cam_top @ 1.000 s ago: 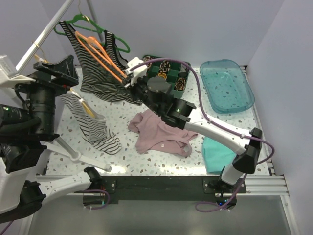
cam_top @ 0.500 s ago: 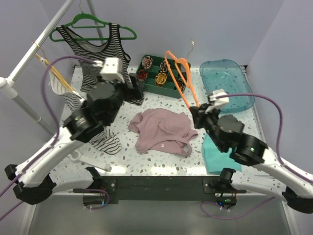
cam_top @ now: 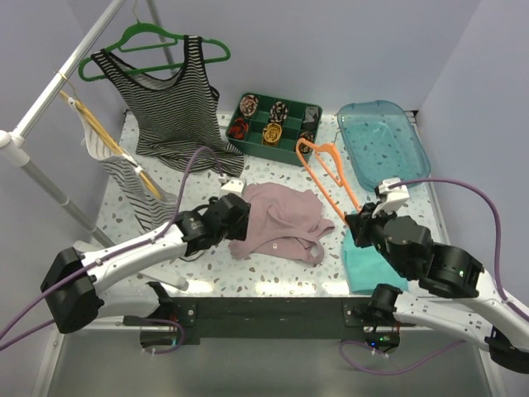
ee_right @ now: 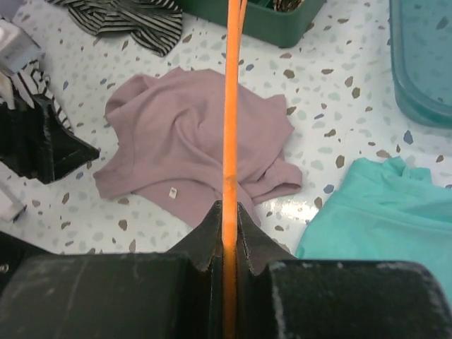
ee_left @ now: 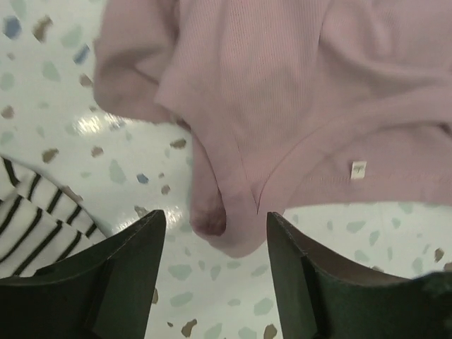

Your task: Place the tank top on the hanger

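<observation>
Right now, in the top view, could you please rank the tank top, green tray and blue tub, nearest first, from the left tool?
1. Tank top, right at the left tool.
2. Green tray, behind it.
3. Blue tub, far right.

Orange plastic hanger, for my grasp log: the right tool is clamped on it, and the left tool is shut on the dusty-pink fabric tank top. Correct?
Not quite: the left tool is open over the dusty-pink fabric tank top, not shut on it, as the left wrist view shows. The right tool is indeed clamped on the orange plastic hanger.
</observation>
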{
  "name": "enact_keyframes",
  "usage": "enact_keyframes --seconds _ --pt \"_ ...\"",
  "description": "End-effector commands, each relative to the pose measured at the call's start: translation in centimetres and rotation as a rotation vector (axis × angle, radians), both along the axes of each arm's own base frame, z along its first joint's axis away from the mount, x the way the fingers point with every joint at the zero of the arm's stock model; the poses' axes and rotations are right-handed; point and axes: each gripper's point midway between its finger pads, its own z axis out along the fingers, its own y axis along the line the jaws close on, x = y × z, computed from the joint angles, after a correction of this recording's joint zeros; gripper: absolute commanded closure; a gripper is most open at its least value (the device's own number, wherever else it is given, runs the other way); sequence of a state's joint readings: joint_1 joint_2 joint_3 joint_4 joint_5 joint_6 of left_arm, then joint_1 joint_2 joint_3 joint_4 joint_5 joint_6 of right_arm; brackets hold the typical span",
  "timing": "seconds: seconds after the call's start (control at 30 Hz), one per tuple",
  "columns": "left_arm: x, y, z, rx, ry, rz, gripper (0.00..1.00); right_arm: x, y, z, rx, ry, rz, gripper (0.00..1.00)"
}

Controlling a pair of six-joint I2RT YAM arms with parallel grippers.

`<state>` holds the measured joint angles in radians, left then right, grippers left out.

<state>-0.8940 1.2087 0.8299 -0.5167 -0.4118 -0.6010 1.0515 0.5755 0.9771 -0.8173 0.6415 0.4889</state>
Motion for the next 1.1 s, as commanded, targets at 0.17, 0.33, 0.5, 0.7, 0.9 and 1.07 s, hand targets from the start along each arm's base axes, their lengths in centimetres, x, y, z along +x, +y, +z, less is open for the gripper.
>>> enact_keyframes --seconds 0.17,0.33,0.5,0.7,0.9,1.07 --pt "-2.8 -2.1 -5.4 0.003 0.098 -0.04 0.37 -1.3 2.5 -0.6 0.002 0.071 0.137 1.0" --pt "-1.7 -2.1 -6.2 0.068 0.087 -0.013 0.37 -1.7 2.5 -0.9 -0.001 0.086 0.149 1.0" --pt "-1.4 -2.9 -6.6 0.075 0.098 -0.038 0.56 -2.0 2.1 -0.8 0.0 0.091 0.153 1.0" --pt "1.8 -2.9 -3.5 -0.025 0.065 -0.006 0.86 -2.5 1.7 0.0 0.024 0.082 0.17 1.0" --pt "7.7 -3.3 -0.1 -0.2 0.044 0.03 0.96 -3.5 1.6 1.7 0.103 0.047 0.222 1.0" --pt "11.1 -4.5 -0.5 -0.305 0.09 0.045 1.0 -4.5 3.0 1.6 0.131 0.054 0.315 1.0"
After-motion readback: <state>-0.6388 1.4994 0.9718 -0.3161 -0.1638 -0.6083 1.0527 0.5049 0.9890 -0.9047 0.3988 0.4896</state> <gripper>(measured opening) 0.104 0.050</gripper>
